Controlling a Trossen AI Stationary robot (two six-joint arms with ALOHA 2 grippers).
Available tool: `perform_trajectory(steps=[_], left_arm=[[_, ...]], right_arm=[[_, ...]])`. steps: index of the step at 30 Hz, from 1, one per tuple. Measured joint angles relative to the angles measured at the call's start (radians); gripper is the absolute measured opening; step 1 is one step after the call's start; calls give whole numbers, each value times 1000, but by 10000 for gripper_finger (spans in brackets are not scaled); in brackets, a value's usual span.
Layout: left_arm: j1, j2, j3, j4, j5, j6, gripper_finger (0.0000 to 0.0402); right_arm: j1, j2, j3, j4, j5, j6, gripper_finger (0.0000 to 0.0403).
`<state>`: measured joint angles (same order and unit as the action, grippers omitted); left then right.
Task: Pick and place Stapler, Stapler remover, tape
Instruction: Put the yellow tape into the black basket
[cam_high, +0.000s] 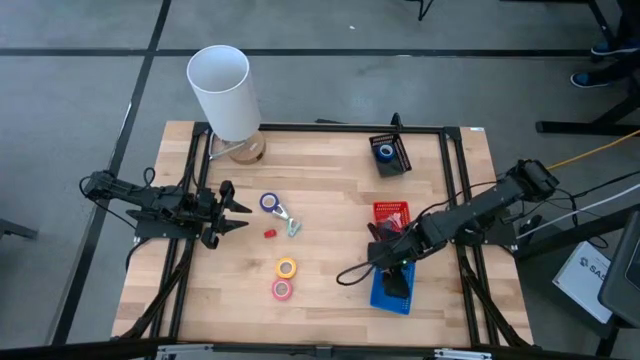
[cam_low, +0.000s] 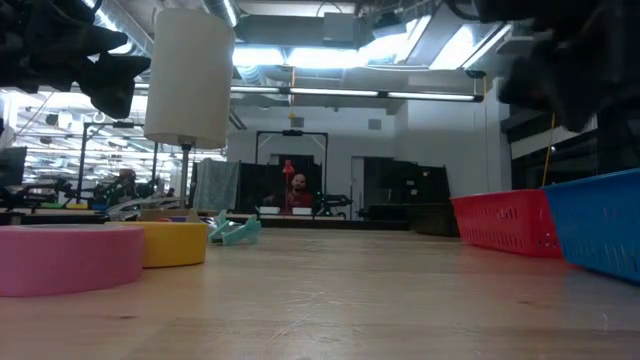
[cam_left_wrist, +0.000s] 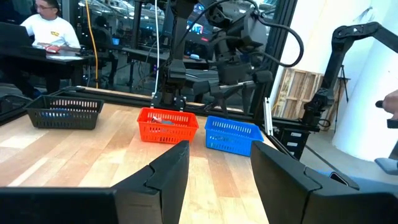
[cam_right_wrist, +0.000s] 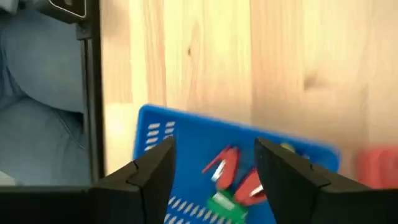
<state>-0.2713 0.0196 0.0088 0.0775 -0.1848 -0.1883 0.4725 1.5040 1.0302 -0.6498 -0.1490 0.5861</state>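
Observation:
A blue tape roll (cam_high: 268, 202) lies on the table beside a teal stapler remover (cam_high: 291, 224), with a small red piece (cam_high: 269, 233) close by. The yellow roll (cam_high: 287, 267) and the pink roll (cam_high: 283, 289) lie flat nearer the front edge. Another blue roll (cam_high: 386, 152) sits in the black basket (cam_high: 403, 160). My left gripper (cam_high: 238, 214) is open, level, left of the blue roll. My right gripper (cam_right_wrist: 214, 180) is open above the blue basket (cam_right_wrist: 186, 127), which holds red (cam_right_wrist: 225, 167) and green (cam_right_wrist: 224, 204) pieces. No stapler shows plainly.
A tall white cylinder (cam_high: 224, 90) stands at the table's far left corner. A red basket (cam_high: 392, 212) sits just beyond the blue basket (cam_high: 393, 293) on the right side. Bare wood lies in the middle, between the tape rolls and the baskets. A person sits in the room beyond.

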Motion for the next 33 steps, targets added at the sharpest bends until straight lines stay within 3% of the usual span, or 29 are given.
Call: perform_trajectory(steps=[16, 33], left_arm=[[0, 0, 0, 0, 0, 0, 169], [0, 0, 0, -3, 1, 0, 169]], right_arm=[[-110, 71, 1, 270, 235, -796, 218], [-169, 235, 1, 695, 243, -1382, 218]])
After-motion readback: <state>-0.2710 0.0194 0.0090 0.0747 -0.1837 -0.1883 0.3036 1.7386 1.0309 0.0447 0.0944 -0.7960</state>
